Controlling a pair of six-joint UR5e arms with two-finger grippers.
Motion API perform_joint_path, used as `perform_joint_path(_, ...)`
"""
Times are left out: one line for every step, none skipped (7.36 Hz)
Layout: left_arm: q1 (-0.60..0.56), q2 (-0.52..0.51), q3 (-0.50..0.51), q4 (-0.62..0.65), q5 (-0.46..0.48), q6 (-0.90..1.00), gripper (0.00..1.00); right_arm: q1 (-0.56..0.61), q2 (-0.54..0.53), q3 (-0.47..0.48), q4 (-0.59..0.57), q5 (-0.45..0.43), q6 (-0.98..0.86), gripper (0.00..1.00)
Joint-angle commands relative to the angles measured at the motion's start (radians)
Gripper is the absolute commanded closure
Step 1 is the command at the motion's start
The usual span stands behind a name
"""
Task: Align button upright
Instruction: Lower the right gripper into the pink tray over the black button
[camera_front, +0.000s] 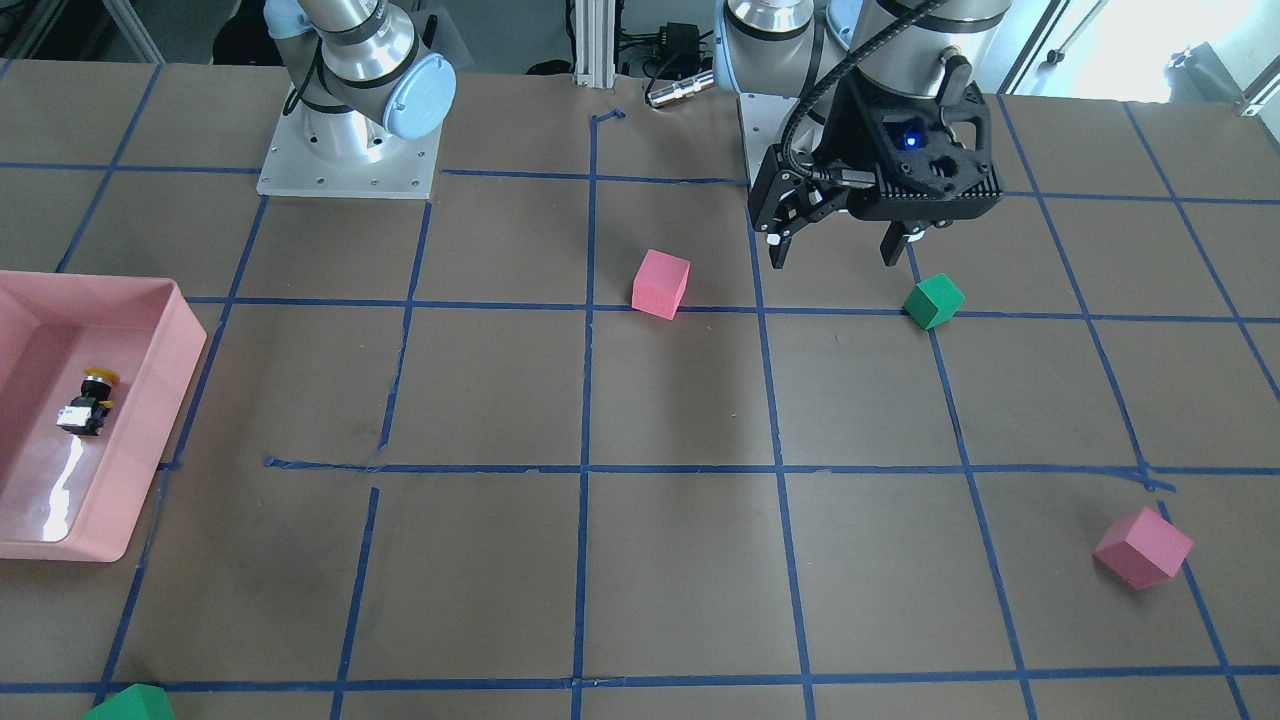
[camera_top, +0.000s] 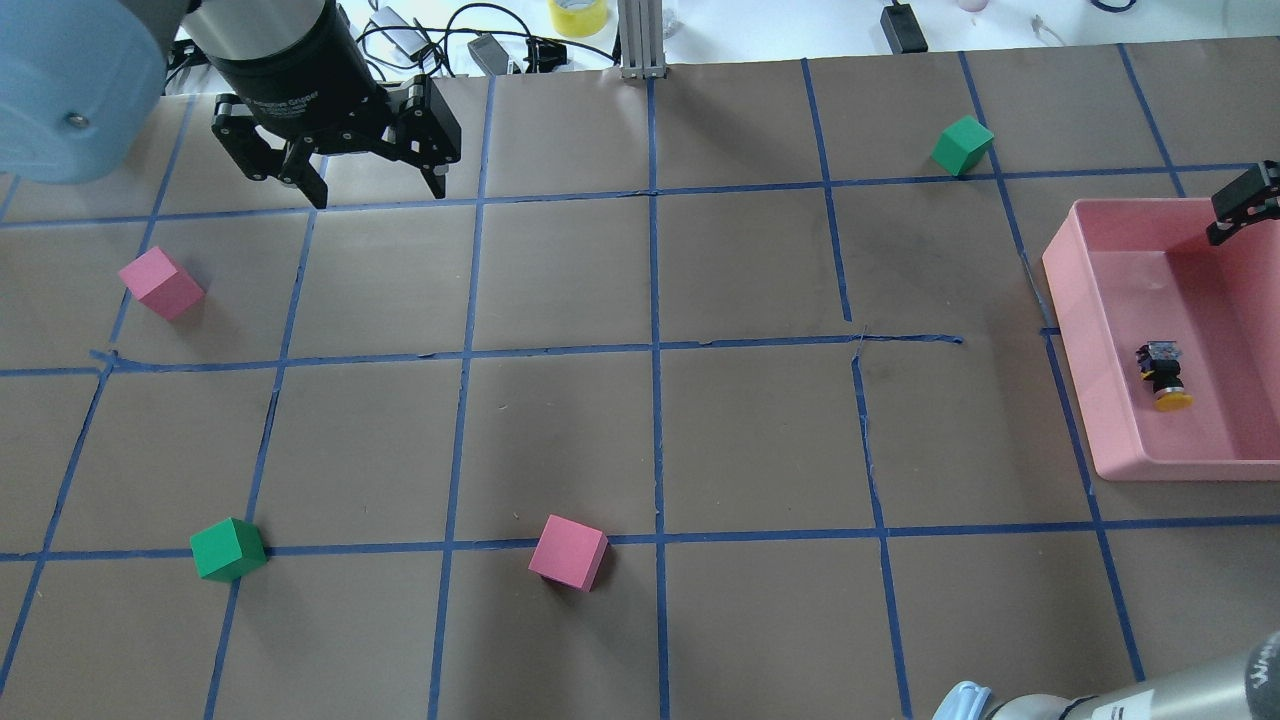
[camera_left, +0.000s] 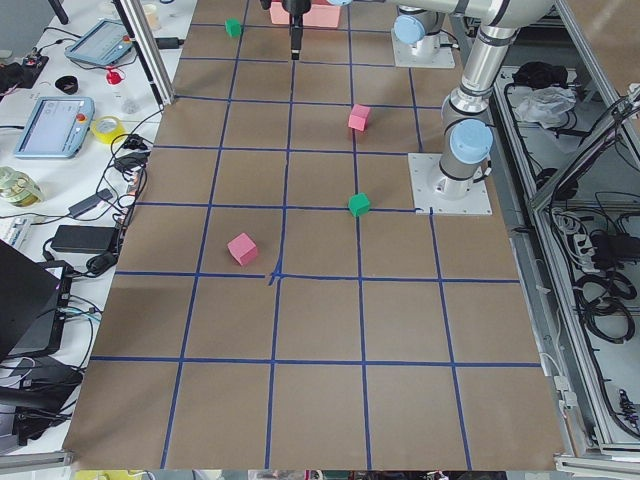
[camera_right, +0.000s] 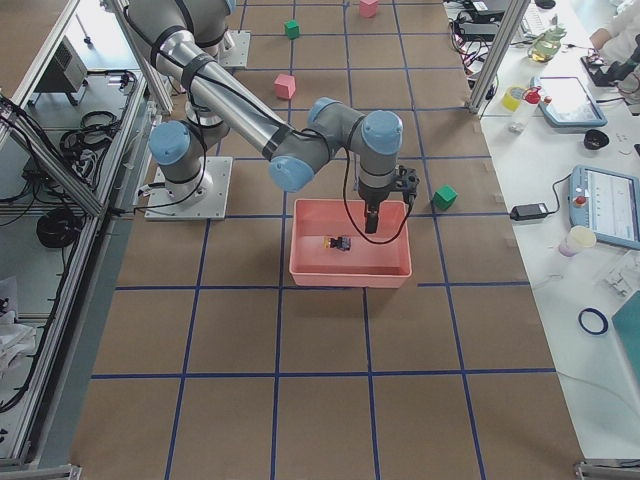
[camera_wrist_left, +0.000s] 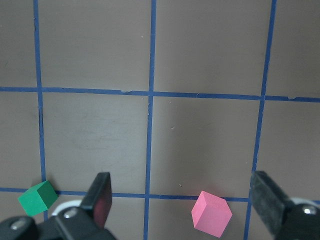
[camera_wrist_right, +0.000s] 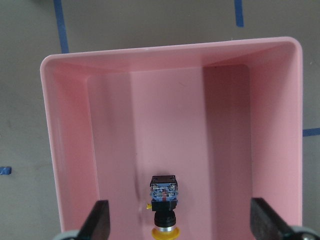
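The button (camera_wrist_right: 164, 207) lies sideways in the pink tray (camera_wrist_right: 70, 150). The right gripper (camera_wrist_right: 182, 216) above it is spread wide and empty. The left gripper (camera_wrist_left: 182, 194) is likewise.

The brown paper-covered counter (camera_top: 760, 440), crossed by blue tape lines (camera_top: 657, 450), carries four foam cubes, all well apart — a near pink cube (camera_top: 568, 552), a far pink cube (camera_top: 161, 283), a near green cube (camera_top: 228, 549), a far green cube (camera_top: 962, 145). A shallow pink plastic tray (camera_top: 1085, 350) sits at its right end.
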Motion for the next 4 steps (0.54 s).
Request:
perform_joint_path(0.000, 0.000, 0.000, 0.000, 0.000, 0.000, 0.00, -0.002, 0.011, 0.003, -0.013, -0.003, -0.011, 0.00)
perform_joint_path(0.000, -0.002, 0.000, 0.000, 0.000, -0.003, 0.00, -0.002, 0.028, 0.005, -0.016, -0.004, -0.013, 0.00)
perform_joint_path(0.001, -0.002, 0.000, 0.000, 0.000, -0.008, 0.00, -0.002, 0.038, 0.008, -0.048, -0.012, -0.010, 0.00)
perform_joint_path(0.000, -0.002, -0.002, 0.002, 0.000, -0.009, 0.00, -0.002, 0.061, 0.023, -0.058, -0.011, -0.002, 0.00)
